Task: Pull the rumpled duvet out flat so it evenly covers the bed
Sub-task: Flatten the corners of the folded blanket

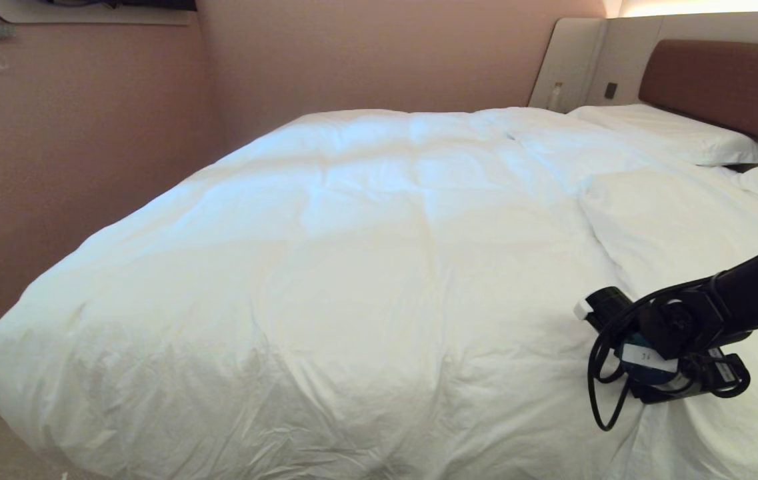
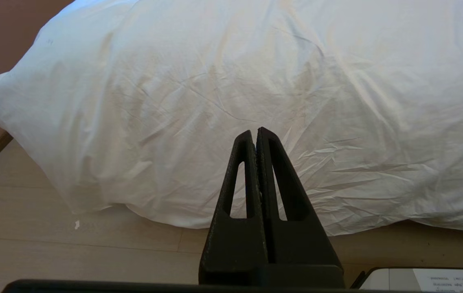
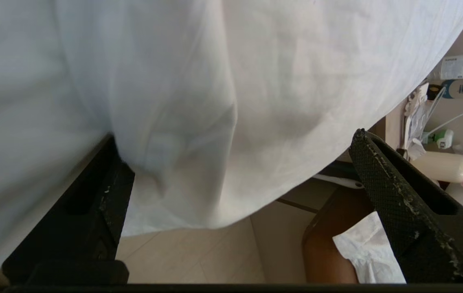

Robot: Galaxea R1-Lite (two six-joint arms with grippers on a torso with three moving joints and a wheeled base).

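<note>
Duvet (image 1: pixel 352 267) first: in the head view it lies puffy and white over nearly the whole bed (image 1: pixel 719 80), draped past the near edge and the left corner, with a raised fold running across its right part toward the two pillows (image 1: pixel 672 133) below the brown headboard. At the lower right the right arm comes in over the duvet's near right edge, and its gripper (image 1: pixel 602 310) points down against the cloth, its fingers not visible from here.

From the left wrist view the left gripper (image 2: pixel 257 136) has its two black fingers pressed together with nothing between them, held in the air away from the duvet's creased overhang (image 2: pixel 231 101), above the pale wood floor (image 2: pixel 72 244).

From the right wrist view the right gripper (image 3: pixel 235 162) stands spread wide, one finger (image 3: pixel 109 191) against the hanging duvet edge (image 3: pixel 223 101), the other finger (image 3: pixel 398 191) clear of it; a red-capped bottle (image 3: pixel 447 169) lies beyond
</note>
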